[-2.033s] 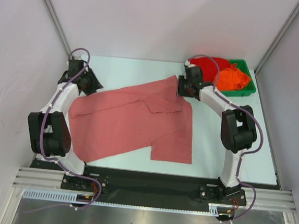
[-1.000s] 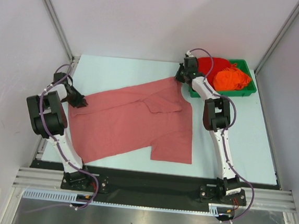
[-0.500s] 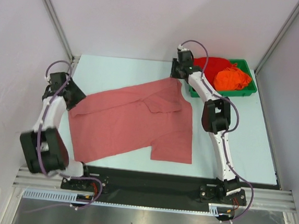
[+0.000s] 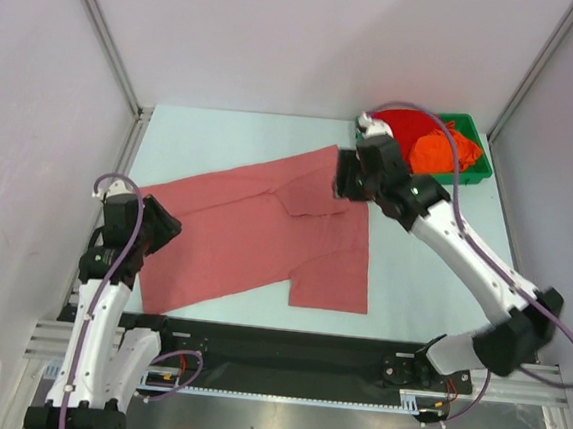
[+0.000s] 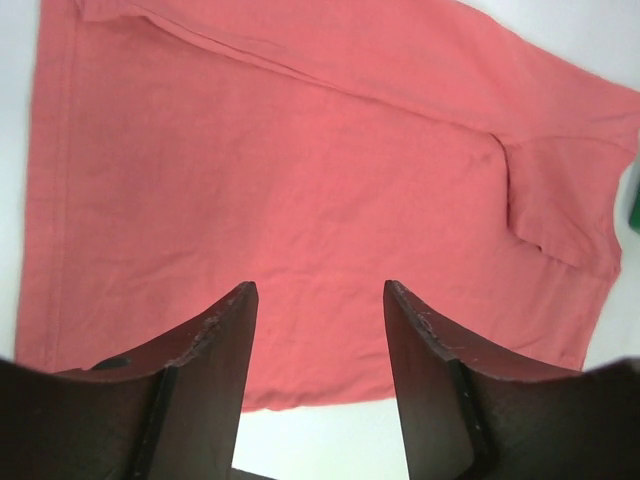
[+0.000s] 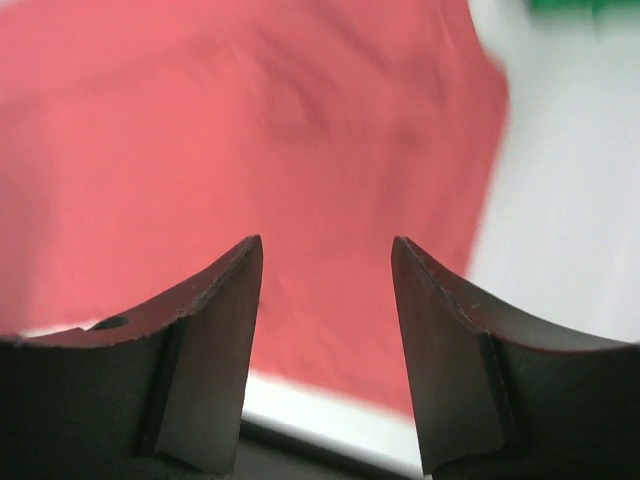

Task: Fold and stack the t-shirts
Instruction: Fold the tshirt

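Over salmon t-shirt [image 4: 254, 237], left claw [image 5: 318, 290] gapes; right claw [image 6: 326, 242] seemingly too

Table [image 4: 233, 140]: salmon t-shirt [image 4: 244, 236], seemingly flat; tray [image 4: 479, 171]

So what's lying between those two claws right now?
The salmon t-shirt, spread flat, fills the stretch between the left gripper and right gripper, as the top external view shows.

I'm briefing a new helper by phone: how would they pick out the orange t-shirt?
In the far right corner of the table sits a green tray. Two crumpled shirts lie in it; the orange t-shirt is the right-hand one, beside the bright red t-shirt.
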You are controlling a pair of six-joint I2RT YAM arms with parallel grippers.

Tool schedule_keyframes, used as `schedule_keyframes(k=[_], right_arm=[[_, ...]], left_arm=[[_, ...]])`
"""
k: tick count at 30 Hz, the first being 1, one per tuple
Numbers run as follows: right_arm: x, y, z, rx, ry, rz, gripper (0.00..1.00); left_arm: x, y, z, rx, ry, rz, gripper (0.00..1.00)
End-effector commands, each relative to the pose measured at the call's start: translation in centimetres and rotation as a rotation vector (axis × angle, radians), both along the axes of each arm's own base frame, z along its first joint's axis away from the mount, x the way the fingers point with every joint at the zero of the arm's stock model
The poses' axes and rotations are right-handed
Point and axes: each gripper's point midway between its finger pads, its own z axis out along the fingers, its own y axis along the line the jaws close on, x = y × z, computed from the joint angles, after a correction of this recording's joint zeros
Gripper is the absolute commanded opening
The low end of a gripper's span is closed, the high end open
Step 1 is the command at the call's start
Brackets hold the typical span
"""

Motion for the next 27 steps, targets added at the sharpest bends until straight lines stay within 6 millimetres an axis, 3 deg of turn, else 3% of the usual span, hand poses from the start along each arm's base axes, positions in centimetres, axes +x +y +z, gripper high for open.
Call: schedule_keyframes(k=[1, 2, 4, 5, 8, 11, 12, 18, 27], right_arm=[[-6.6, -5.5, -4.3, -0.041, 0.166, -0.132, 0.59], [-9.3, -7.1, -7.5, -0.078, 0.252, -0.142, 0.59], [-12.8, -8.6, -8.4, -0.022, 0.309, -0.186, 0.59], [-15.1, -9.8, -11.2, -0.061, 0.386, -0.193, 0.59], [-19.2, -10.8, -14.4, -0.025, 0.473, -0.210, 0.59], [-20.9, -11.1, -15.9, 0.011, 0.493, -0.231, 0.57], [-21.5, -11.4, -17.3, -0.005, 0.519, -0.238, 0.57], [-22.3, -9.8, -20.6, 0.016, 0.587, -0.218, 0.54], [-20.0, -8.9, -22.8, 0.016, 0.520, -0.243, 0.49]], left_arm=[[-0.8, -1.4, -0.3, -0.044, 0.016, -0.022, 0.59], [-0.8, -1.7, -0.4, -0.050, 0.018, -0.034, 0.58], [-0.7, -2.8, -0.5, -0.049, 0.024, -0.068, 0.58], [-0.6, -3.5, -0.5, -0.052, 0.024, -0.093, 0.58], [-0.4, -4.6, -0.7, -0.059, 0.032, -0.122, 0.58], [-0.2, -5.1, -0.7, -0.042, 0.043, -0.132, 0.58], [-0.3, -5.4, -0.8, -0.036, 0.050, -0.147, 0.58], [-0.6, -5.6, -1.4, -0.026, 0.069, -0.156, 0.58], [-1.3, -5.5, -2.1, -0.010, 0.101, -0.152, 0.58]])
